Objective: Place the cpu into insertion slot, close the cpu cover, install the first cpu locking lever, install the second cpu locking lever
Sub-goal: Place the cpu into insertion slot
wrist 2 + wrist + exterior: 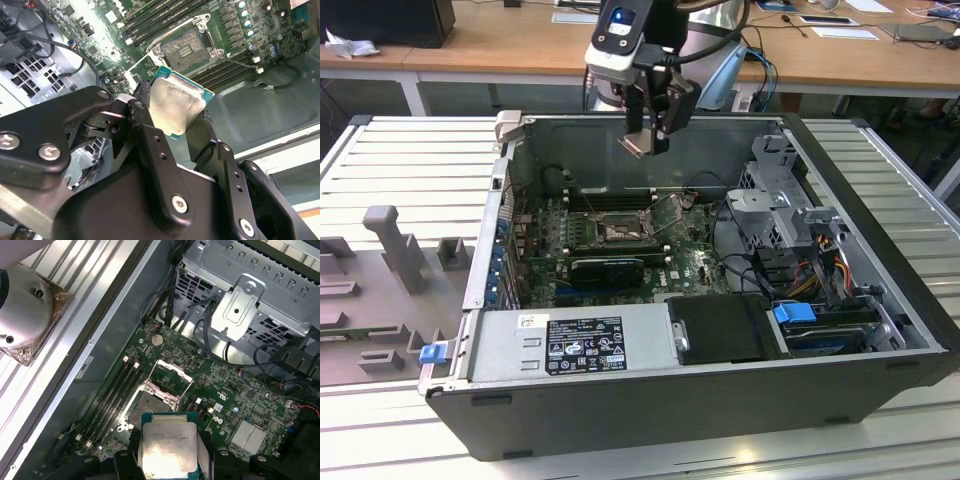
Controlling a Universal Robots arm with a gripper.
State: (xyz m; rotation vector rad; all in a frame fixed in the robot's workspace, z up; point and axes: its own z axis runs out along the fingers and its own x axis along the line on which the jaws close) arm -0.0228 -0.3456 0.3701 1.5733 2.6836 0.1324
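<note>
My gripper (646,138) hangs above the open computer case, near its back wall, shut on the cpu (637,146) by two opposite edges. In both wrist views the cpu (176,102) (167,446) shows its pale silver top and green rim between the black fingers (145,120). Below it on the green board lies the insertion slot (618,232) (187,46) (150,407), dark, square and bare. The cpu cover (169,376) stands swung up and open at the slot's edge. The cpu is well above the slot and touches nothing.
Long black memory slots (117,390) run beside the socket. A black expansion card (607,265) lies just in front of it. A metal drive cage (782,205) with cables fills the exterior view's right; the power supply (575,345) sits at the front. Grey fixtures (395,245) stand outside the case.
</note>
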